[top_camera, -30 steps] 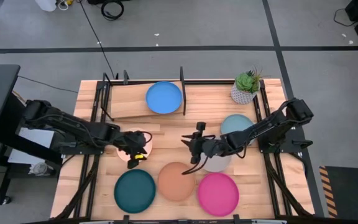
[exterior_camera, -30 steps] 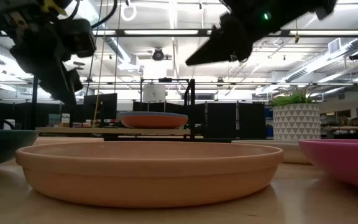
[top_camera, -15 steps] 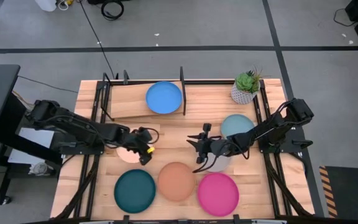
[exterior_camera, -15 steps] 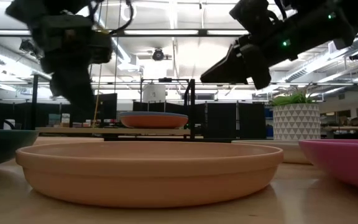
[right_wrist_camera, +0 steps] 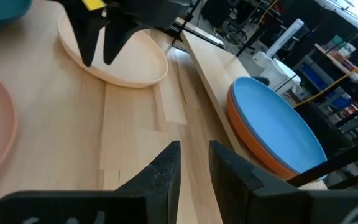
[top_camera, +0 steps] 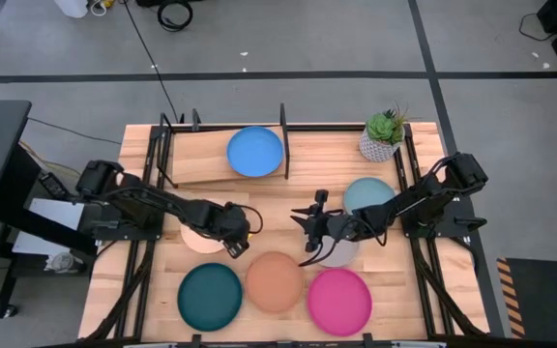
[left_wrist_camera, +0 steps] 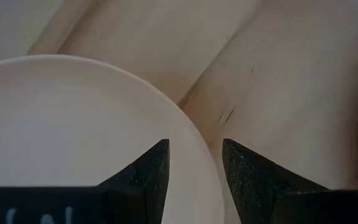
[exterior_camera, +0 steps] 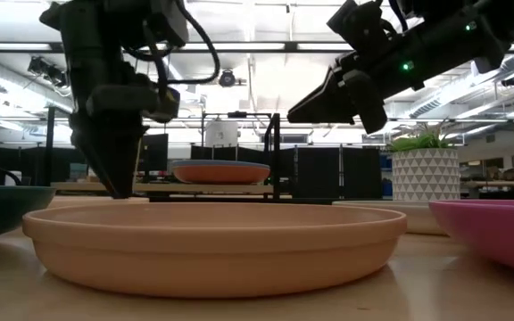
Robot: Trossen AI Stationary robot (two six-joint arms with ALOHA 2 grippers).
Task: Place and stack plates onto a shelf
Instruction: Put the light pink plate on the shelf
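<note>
Blue plate (top_camera: 255,152) top centre on shelf (top_camera: 201,159) in high view; my left gripper (top_camera: 235,235) at cream plate (top_camera: 199,238) rim, left of centre. Low view: my right gripper (exterior_camera: 303,111) upper right. Left wrist: fingers (left_wrist_camera: 149,172) parted astride rim. Right wrist: fingers (right_wrist_camera: 166,167) slightly apart, nothing held; orange plate (right_wrist_camera: 272,158) under blue.

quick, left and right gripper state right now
Left gripper: open, fingers astride the cream plate rim, not yet closed.
Right gripper: open, holding nothing, hovering mid-table.

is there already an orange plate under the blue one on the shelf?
Yes: the right wrist view shows the blue plate resting on an orange plate on the shelf.
</note>
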